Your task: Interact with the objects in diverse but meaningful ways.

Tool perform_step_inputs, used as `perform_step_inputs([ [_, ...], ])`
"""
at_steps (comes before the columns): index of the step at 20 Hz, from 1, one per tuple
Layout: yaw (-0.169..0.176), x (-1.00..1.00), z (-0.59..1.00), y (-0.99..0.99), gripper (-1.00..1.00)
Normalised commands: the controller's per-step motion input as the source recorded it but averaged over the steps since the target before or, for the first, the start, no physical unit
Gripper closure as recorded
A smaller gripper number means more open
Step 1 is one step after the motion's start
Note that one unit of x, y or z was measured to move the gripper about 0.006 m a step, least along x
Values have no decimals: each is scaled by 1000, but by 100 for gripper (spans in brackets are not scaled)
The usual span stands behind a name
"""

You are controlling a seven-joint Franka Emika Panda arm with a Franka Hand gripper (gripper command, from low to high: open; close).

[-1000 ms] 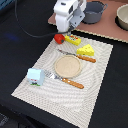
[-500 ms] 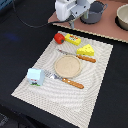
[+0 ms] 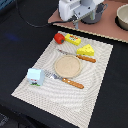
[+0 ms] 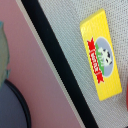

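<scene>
Claw (image 3: 76, 23) hangs above pink board, beside grey pot.

**Colours on your table**

You see a red tomato (image 3: 59, 38), a yellow box (image 4: 102, 53) with a red ribbon and a black-and-white cow emblem, a holed yellow cheese wedge (image 3: 86, 50), a white-blue milk carton (image 3: 35, 76), a tan plate (image 3: 67, 65), and a cream woven placemat (image 3: 95, 80).
</scene>
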Motion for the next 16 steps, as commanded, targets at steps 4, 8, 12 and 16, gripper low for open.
perform_step_inputs([
  [4, 190, 253, 516, 47, -100],
  [8, 170, 344, 504, 0, -100],
  [12, 118, 477, 390, -87, -100],
  [16, 33, 763, 384, -211, -100],
])
